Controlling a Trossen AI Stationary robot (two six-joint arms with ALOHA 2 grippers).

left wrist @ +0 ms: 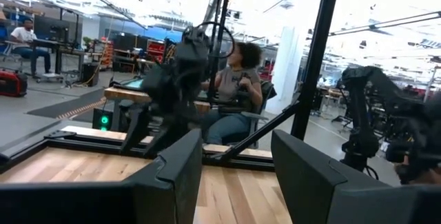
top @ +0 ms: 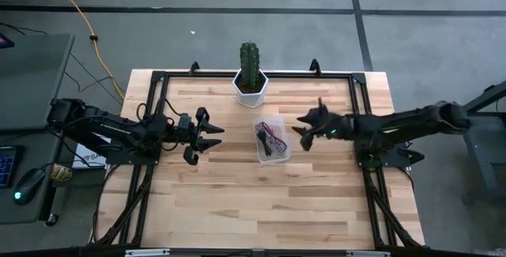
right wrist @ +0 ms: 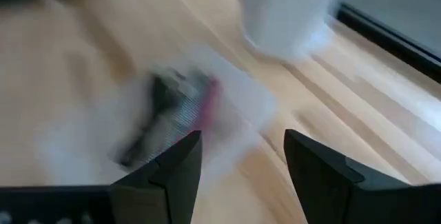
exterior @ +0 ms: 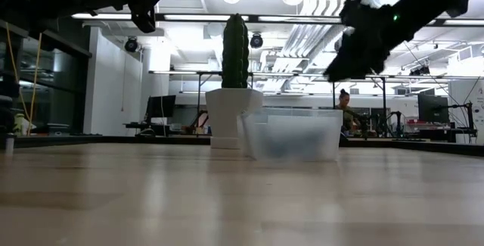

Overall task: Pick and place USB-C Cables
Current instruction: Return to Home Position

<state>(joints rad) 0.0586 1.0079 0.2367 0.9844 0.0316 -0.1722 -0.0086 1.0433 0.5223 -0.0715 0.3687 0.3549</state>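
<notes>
Taking the high view as our clock face, with 12 at the table's far edge, we find the right gripper (top: pixel 303 124) raised above the table (top: pixel 237 202) with its fingers (right wrist: pixel 169 172) spread and nothing between them. It sits at about 3 o'clock from the clear bin (top: pixel 258 122), close beside it but not touching. In the low view it hangs well above the bin (exterior: pixel 291 134) and to its side.

The left gripper (top: pixel 213 136) is at 9 o'clock from the bin, farther from it than the right one. It is also lifted off the wood, and its fingers (left wrist: pixel 172 179) stand parted and empty.

The USB-C cables (top: pixel 271 139) lie together inside the bin near the middle of the table, in a loose tangle of black and pink strands. We cannot pick out each cable, and from the right wrist they show only as a blurred dark and pink patch (right wrist: pixel 182 107).

At 12 o'clock from the bin, just beside it, a cactus (top: pixel 250 61) stands upright in a white pot (top: pixel 251 89). Off the table, toward 10 o'clock, a yellow cord (top: pixel 79 12) runs across the floor. Past the table's right side, a person (left wrist: pixel 231 96) sits in a chair.
</notes>
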